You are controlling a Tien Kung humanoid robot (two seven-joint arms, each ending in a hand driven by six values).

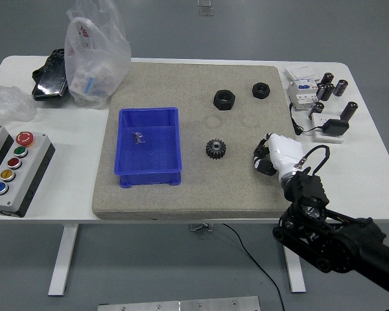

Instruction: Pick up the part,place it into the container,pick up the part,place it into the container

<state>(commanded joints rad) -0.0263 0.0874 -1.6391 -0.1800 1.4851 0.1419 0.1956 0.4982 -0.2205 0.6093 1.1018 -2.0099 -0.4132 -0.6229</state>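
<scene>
No writing is legible. The gear (216, 149) lies right of the blue bin (148, 146) on the grey mat (194, 188) — open mat around it. Further right, the right robot hand (270, 155) has fingers curled, empty — by the mat's edge.

Even, bright overhead light is filling the scene, leaving only soft, short shadows lying close under the gear (216, 149) left of the right hand's fingers (262, 157) and under the two nuts (224, 100) beyond them. Glare is washing out the white table (369, 170) around the fingers and glinting on the plastic bag (96, 55) far to their left. Focus is staying fairly sharp throughout, with slight softness creeping in toward the edges.
</scene>
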